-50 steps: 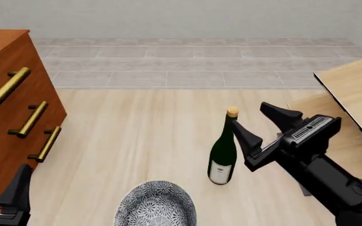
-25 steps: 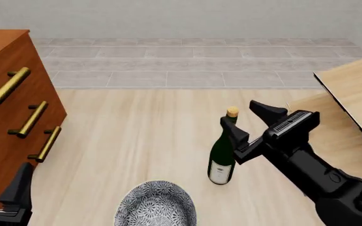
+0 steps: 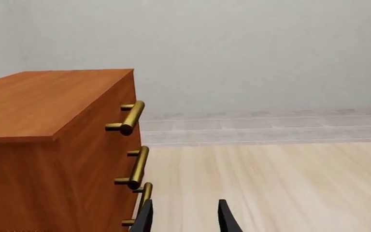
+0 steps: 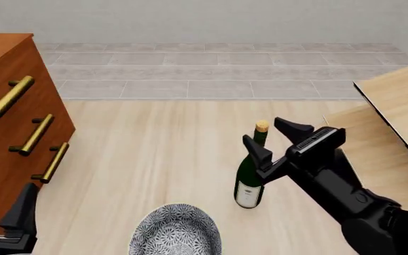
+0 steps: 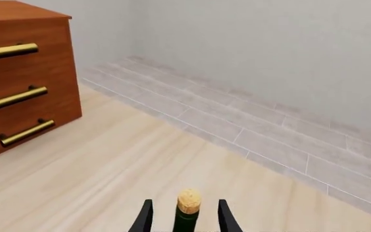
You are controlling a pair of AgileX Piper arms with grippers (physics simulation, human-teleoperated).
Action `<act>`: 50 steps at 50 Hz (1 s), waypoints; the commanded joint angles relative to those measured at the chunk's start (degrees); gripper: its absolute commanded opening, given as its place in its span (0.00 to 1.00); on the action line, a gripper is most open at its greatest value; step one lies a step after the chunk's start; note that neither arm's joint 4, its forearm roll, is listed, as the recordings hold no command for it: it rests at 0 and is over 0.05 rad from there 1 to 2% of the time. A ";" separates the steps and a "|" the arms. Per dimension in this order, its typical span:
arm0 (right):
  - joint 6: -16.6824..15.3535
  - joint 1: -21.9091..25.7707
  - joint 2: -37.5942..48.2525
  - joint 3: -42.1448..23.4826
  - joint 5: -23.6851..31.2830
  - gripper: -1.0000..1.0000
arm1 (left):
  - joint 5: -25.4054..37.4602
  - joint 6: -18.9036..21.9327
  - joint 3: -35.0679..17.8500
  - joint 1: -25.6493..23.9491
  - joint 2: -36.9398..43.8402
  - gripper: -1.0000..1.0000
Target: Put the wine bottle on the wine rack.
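The wine bottle (image 4: 250, 178), dark green with a white label and tan cork top, stands upright on the table in the front view. My right gripper (image 4: 269, 138) is open, with its fingers on either side of the bottle's neck, not closed on it. In the right wrist view the cork and neck (image 5: 187, 208) sit between the two fingertips (image 5: 144, 217). The wine rack (image 4: 397, 106), light tan slanted panels, stands at the right edge. My left gripper (image 4: 16, 212) is at the lower left, open and empty; its fingertips (image 3: 225, 218) show in the left wrist view.
A reddish-brown cabinet (image 4: 9, 138) with brass handles stands at the left; it also shows in the left wrist view (image 3: 50, 145) and right wrist view (image 5: 18, 72). A patterned grey bowl (image 4: 176, 231) sits at the front edge, left of the bottle.
My right gripper has moved left toward the bottle and now straddles its neck. The bottle and the left arm have not moved.
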 commanded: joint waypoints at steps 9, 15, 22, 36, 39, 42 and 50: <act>0.54 -0.59 2.03 0.12 -1.44 1.00 | 1.51 -0.13 0.13 0.46 -1.55 1.00; 0.42 -0.90 1.73 0.03 -1.19 0.00 | 1.71 -0.12 0.13 0.39 -1.78 1.00; 0.45 -0.83 1.35 0.15 -0.91 0.00 | 2.50 -0.08 0.14 0.63 -2.50 1.00; 0.45 -0.80 1.18 0.33 -0.83 0.00 | 3.53 -0.13 0.12 0.67 -3.60 1.00; 0.50 -0.71 0.71 0.12 -0.20 0.00 | 3.62 -0.22 0.12 0.61 -3.73 1.00; 0.27 -0.47 -0.18 -0.14 0.46 0.00 | 4.06 -0.19 0.11 0.57 -4.20 1.00; 0.88 -0.76 -2.57 -1.92 3.65 0.00 | 4.22 -0.17 0.03 0.73 -4.50 1.00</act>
